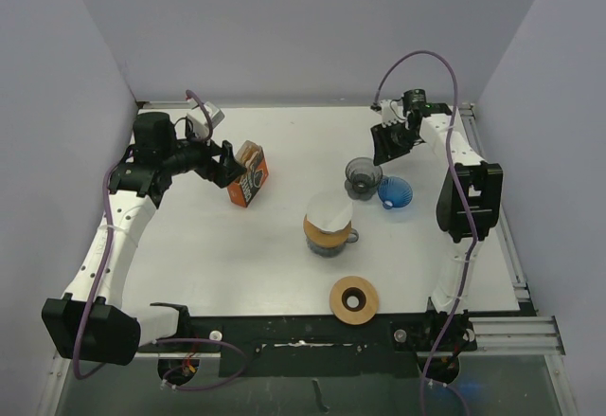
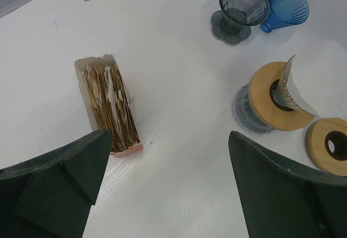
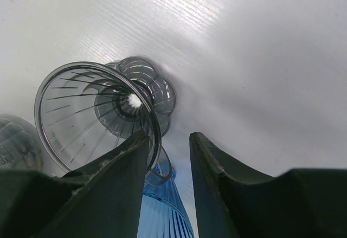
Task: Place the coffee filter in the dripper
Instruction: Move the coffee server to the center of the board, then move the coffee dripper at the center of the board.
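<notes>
A white paper coffee filter (image 1: 329, 210) stands in the wooden collar of a glass dripper (image 1: 329, 234) at mid-table; in the left wrist view the filter (image 2: 287, 89) sits folded in the collar's hole (image 2: 271, 105). A grey clear dripper (image 1: 363, 174) and a blue dripper (image 1: 395, 191) stand side by side further right. My right gripper (image 1: 386, 146) hangs over the grey dripper (image 3: 103, 113), its jaws a little apart (image 3: 169, 136), with the dripper's rim beside the left finger. My left gripper (image 1: 227, 163) is wide open (image 2: 169, 135) beside an orange box of filters (image 2: 111, 110).
A loose wooden ring (image 1: 354, 299) lies near the front edge, also at the right of the left wrist view (image 2: 331, 145). The orange box (image 1: 249, 175) stands left of centre. Grey walls close in the table on three sides.
</notes>
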Robot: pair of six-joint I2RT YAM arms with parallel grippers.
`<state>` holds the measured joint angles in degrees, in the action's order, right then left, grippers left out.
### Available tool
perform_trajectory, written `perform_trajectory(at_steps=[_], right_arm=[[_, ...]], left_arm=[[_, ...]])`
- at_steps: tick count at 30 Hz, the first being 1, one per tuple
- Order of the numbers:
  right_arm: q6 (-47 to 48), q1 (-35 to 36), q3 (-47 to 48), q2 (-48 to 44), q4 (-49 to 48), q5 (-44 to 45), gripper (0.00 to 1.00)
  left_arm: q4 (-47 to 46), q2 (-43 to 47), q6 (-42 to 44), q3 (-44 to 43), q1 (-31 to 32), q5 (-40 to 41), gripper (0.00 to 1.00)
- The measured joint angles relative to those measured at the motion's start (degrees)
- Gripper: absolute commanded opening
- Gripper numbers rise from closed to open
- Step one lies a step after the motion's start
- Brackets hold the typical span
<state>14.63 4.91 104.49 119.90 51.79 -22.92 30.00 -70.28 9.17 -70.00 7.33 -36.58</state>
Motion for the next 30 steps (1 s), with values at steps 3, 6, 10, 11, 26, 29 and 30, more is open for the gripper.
perform_trajectory(at_steps=[3, 6, 10, 11, 26, 29, 30], right_arm=[[0.07, -0.72, 0.02, 0.00, 0.09, -0.04, 0.44], [0.20, -1.66, -0.33, -0.46, 0.11, -0.13, 0.51], [0.92, -4.09, -4.13, -4.42, 0.35, -0.24, 0.58], [1.29, -4.72, -5.38, -5.81, 0.35, -0.26, 0.59], [3.13, -7.87, -21.33, -14.99, 0.20, -0.26, 0.49], [3.06, -7.82, -21.84, -14.99, -0.90, -0.31, 0.35], [2.91, -7.82, -21.97, -14.99, -1.22, -0.33, 0.31]], left_arm=[[-0.02, 0.00, 0.00, 0.00, 0.00, 0.00, 0.89], [-0.04, 0.00, 0.00, 0.00, 0.00, 0.00, 0.89], [-0.09, 0.00, 0.00, 0.00, 0.00, -0.04, 0.89], [-0.11, 0.00, 0.00, 0.00, 0.00, -0.07, 0.89], [-0.28, 0.02, -0.09, 0.11, -0.33, -0.37, 0.89], [-0.28, 0.11, -0.13, 0.42, -0.39, -0.42, 0.89], [-0.26, 0.15, -0.13, 0.44, -0.44, -0.42, 0.89]])
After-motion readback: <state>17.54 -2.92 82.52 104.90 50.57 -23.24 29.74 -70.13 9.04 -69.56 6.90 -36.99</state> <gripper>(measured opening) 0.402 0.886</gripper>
